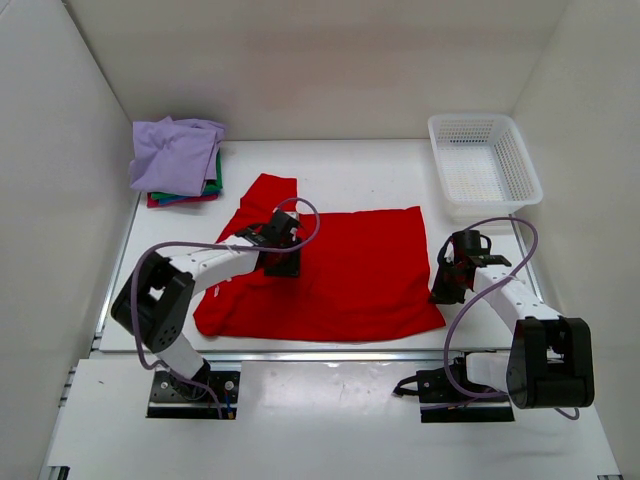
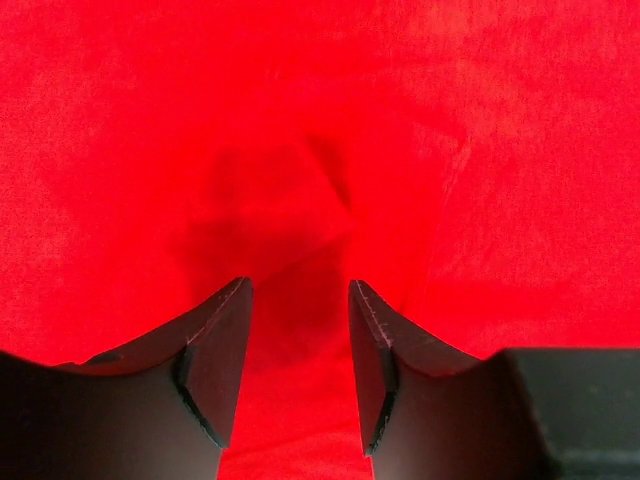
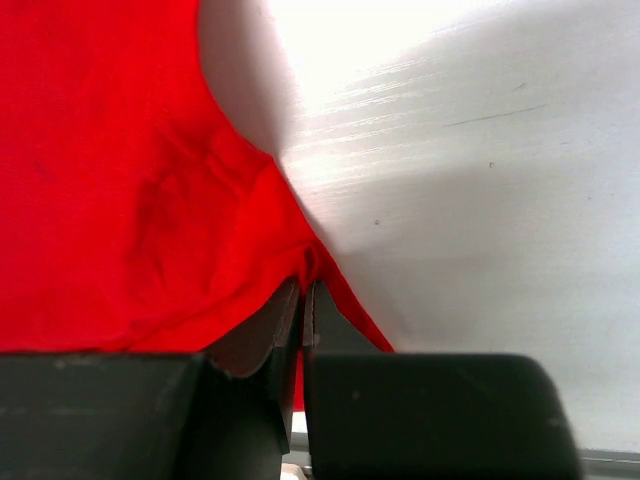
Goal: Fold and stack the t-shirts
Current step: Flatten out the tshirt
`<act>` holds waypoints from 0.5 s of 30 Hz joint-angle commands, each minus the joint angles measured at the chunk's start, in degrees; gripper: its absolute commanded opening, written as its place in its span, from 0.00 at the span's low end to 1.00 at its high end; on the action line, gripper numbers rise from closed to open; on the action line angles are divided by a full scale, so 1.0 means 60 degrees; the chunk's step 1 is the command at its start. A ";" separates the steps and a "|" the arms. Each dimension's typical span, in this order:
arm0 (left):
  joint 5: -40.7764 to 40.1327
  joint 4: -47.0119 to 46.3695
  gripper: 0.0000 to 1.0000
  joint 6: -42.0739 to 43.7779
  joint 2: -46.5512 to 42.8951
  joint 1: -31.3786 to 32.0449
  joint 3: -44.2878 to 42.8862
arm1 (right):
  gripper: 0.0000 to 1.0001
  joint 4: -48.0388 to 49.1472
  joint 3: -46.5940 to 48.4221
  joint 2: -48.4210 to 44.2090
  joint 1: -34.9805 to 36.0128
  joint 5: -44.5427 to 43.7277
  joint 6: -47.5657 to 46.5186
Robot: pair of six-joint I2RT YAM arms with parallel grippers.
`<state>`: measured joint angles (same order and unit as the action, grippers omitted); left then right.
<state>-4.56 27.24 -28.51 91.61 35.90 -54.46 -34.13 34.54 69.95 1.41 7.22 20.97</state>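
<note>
Status: the folded t-shirts are stacked at the upper left of the top view, lavender over green and red. The red t-shirt lies spread at centre frame on the smooth white counter. It is not yet folded or stacked. Its cloth is soft, matte and lightly creased.

Left pincer: jaws apart over the cloth, holding nothing.

Right pincer: clamped on the shirt's lower-right edge.
</note>
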 commanded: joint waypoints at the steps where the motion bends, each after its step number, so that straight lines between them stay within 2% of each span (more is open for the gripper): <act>1: -0.0617 -0.0380 0.54 -0.0184 0.0097 0.0184 -0.0547 | 0.00 0.0166 -0.0059 -0.0204 -0.0044 0.0056 -0.0024; 15: -0.1614 0.0483 0.54 -0.0141 0.1810 0.0593 -0.2144 | 0.00 0.0196 -0.0030 -0.0174 -0.0131 0.0217 -0.0068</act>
<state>-11.70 27.59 -28.97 101.82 38.54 -65.06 -33.93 34.48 69.93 1.32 8.03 20.95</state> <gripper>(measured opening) 0.541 0.011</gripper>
